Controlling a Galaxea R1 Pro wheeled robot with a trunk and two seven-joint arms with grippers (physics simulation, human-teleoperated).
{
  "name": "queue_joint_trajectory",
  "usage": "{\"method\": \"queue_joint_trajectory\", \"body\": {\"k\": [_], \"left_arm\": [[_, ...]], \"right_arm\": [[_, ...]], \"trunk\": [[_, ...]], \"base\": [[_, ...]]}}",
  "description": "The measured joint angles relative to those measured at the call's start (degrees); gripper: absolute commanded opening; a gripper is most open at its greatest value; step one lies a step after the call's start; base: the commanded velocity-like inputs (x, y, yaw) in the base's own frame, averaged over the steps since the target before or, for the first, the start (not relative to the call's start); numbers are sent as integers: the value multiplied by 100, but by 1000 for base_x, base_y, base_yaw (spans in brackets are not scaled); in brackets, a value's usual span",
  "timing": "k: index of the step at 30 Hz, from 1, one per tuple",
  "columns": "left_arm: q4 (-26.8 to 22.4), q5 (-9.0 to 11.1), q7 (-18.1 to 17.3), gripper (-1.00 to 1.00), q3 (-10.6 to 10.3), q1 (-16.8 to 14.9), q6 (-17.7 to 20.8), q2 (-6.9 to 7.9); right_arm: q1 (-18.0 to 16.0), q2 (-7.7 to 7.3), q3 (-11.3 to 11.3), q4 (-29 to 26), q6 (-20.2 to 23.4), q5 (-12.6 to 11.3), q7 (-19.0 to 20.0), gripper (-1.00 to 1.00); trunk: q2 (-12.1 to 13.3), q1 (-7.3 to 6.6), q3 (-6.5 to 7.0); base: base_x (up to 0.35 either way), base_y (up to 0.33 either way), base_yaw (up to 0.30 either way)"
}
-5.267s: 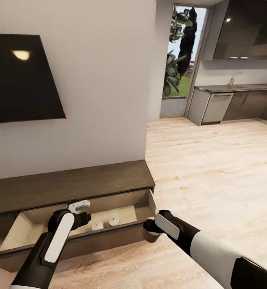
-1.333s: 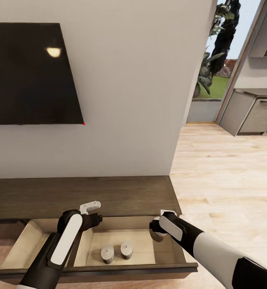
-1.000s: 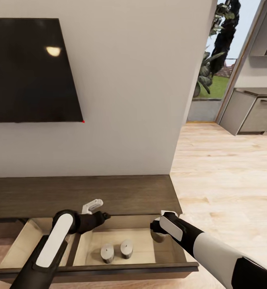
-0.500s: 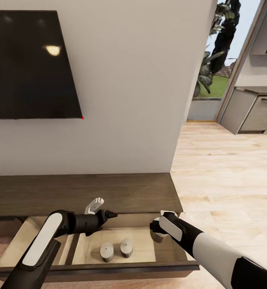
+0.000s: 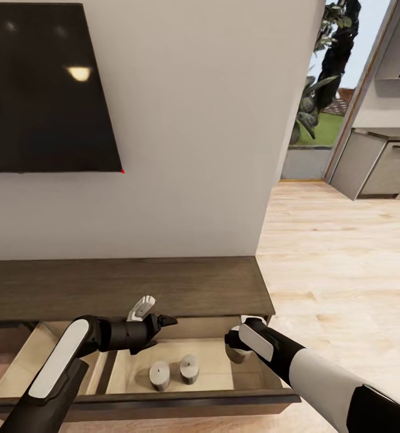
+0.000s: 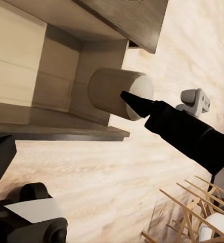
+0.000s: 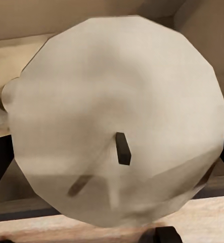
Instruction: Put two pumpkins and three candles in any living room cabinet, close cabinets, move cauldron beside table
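The long dark brown cabinet (image 5: 133,287) stands against the wall with its drawer (image 5: 163,399) pulled out. Two stubby pale candles (image 5: 159,376) (image 5: 189,368) stand upright on the drawer's beige floor. My right gripper (image 5: 237,350) hangs over the drawer's right end, shut on a third candle (image 5: 242,357). In the right wrist view that candle's (image 7: 117,126) round top and dark wick are seen close up. The left wrist view shows the same candle (image 6: 114,92) held over the drawer's end. My left gripper (image 5: 162,328) is open and empty above the drawer's middle, pointing toward the right one.
A black TV (image 5: 43,90) hangs on the white wall above the cabinet. Bare floor lies to the left. Light wood floor (image 5: 344,270) stretches right toward a doorway with plants (image 5: 326,90) and grey kitchen units (image 5: 380,171).
The base has swung round to face the cabinet squarely. In the last second my left arm stayed about still over the drawer. The right gripper kept still with its candle.
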Motion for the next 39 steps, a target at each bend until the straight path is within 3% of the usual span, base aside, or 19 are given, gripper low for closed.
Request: {"method": "queue_joint_trajectory", "body": {"k": [3,6,18,22,26,39], "left_arm": [[0,98,-8,100,-4,3,1,181],[0,148,-16,100,-5,3,-1,255],[-38,182,-23,100,-6,6,6,282],[-57,240,-280,100,-20,6,9,299],[-68,246,-516,100,-77,6,15,407],[-79,257,-562,100,-111,6,18,442]], "right_arm": [[0,-1,0,0,0,0,0,-100],[0,8,0,0,-2,-5,0,-100],[0,14,6,0,-46,2,-1,-100],[0,9,8,0,-52,-1,0,-100],[2,12,8,0,-61,-6,0,-100],[2,22,30,0,-281,4,3,-100]], "trunk": [[-120,66,-54],[-241,132,-108],[-722,395,-323],[-883,483,-395],[-1043,571,-467],[-1564,857,-700]], "base": [[0,0,0],[0,0,0],[0,0,0],[0,0,0],[0,0,0],[0,0,0]]}}
